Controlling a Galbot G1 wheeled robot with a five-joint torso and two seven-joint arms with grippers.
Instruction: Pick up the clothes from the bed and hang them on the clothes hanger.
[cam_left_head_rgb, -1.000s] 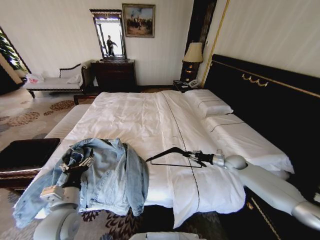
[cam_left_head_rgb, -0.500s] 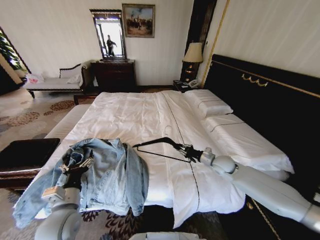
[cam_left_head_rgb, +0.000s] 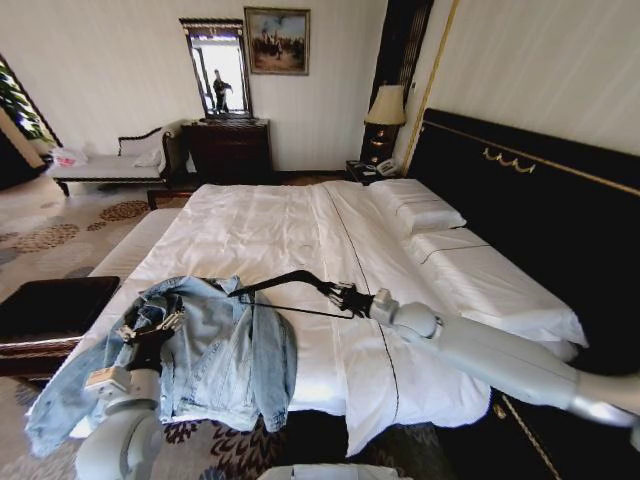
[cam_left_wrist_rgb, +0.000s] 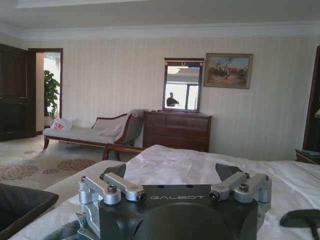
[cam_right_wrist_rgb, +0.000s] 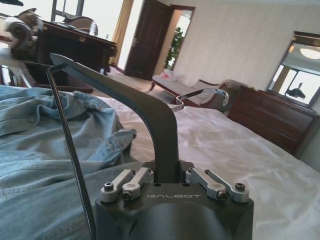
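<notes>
Right gripper (cam_left_head_rgb: 345, 298) outstretched, clamping clothes hanger (cam_left_head_rgb: 285, 284)

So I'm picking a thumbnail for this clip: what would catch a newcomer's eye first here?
Probably the right gripper reaching across the white bed, its jaws shut on a thin black clothes hanger whose far end sits over the jacket's edge. Next, the light-blue denim jacket crumpled at the bed's near left corner, one sleeve trailing off the edge, with the left gripper on it.
</notes>
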